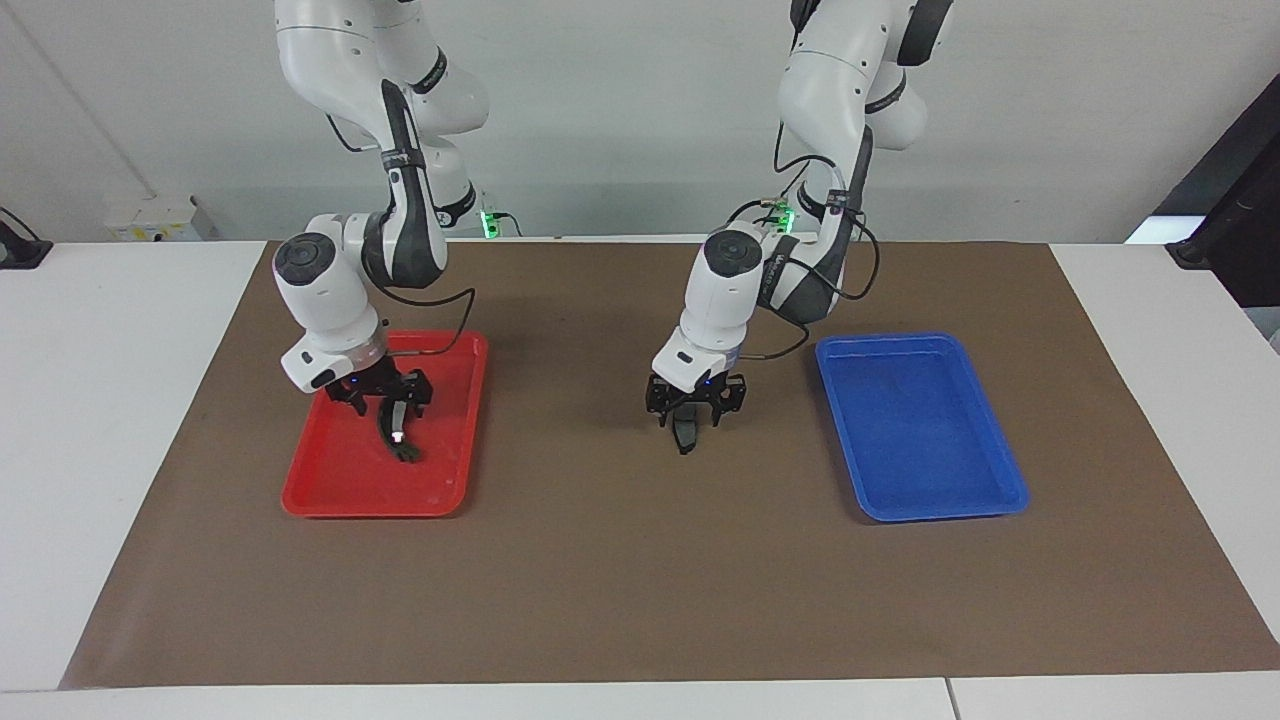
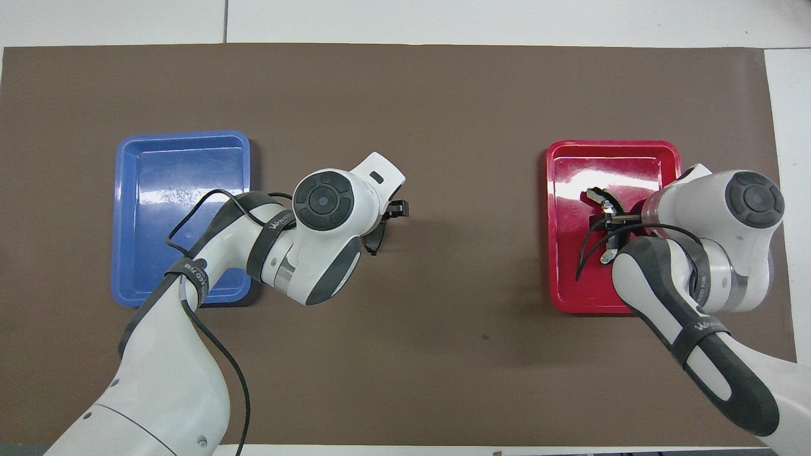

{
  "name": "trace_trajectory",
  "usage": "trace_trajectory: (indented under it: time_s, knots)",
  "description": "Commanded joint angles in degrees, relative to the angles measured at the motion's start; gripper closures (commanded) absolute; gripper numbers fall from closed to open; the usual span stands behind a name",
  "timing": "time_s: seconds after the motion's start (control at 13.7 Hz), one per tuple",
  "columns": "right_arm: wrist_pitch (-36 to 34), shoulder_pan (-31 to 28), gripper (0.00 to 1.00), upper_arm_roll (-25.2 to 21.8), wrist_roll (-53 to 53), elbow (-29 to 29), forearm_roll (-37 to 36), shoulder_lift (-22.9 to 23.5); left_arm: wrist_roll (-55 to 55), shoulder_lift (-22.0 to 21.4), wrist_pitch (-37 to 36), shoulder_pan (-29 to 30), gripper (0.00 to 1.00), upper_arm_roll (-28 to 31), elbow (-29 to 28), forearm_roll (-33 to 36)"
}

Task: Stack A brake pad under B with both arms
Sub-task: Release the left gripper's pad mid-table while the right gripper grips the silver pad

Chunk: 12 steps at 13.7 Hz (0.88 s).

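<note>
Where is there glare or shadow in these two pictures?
Overhead view: white glare streaks on the floor of the blue tray and the red tray, toward their ends farthest from the robots. Facing view: both trays look nearly matte; a soft shadow lies on the brown mat under the left gripper; a bright spot shines on B.

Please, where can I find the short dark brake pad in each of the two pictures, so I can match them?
Facing view: the short brake pad sits on the brown mat, under the left claw, beside the blue tray.
Overhead view: the pad peeks out from under the left arm's wrist, mostly hidden.
Shared landmark: the blue tray.
</note>
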Motion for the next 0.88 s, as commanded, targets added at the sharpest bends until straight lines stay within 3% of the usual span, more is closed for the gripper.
trace_trajectory:
  time_s: [0.0, 0.22, 0.51, 0.58, 0.66, 0.8]
  knots:
    - [1.71, -0.99, 0.08, 0.19, -3.33, -0.86, 0.88, 0.33, 0.1, -4.82, -2.19, 3.2, 0.01, 0.21, -1.29, 0.54]
    - [2.16, -0.99, 0.13, 0.19, -3.24, -0.86, 0.88, 1.39, 4.03, -10.09, -9.39, 9.34, 0.01, 0.47, -2.08, 0.54]
    - [0.76, -0.82, 0.66, 0.19, -3.42, -0.16, 0.88, 1.22, 13.35, -15.54, -20.8, 17.77, 0.01, 0.56, -2.0, 0.63]
    - [-0.47, -0.82, 0.85, 0.27, -3.16, 0.45, 0.88, 0.95, 17.29, -17.04, -23.88, 21.11, 0.01, 0.56, -1.56, 0.63]
    - [-1.7, -0.73, 0.95, 0.28, -2.72, 1.59, 0.88, 0.69, 20.9, -18.53, -25.83, 23.23, 0.01, 0.56, -1.47, 0.63]
    - [-7.21, -0.55, 1.0, 0.36, -2.36, 6.05, 0.88, 0.25, 26.62, -21.52, -30.48, 26.92, 0.01, 0.56, -0.95, 0.63]
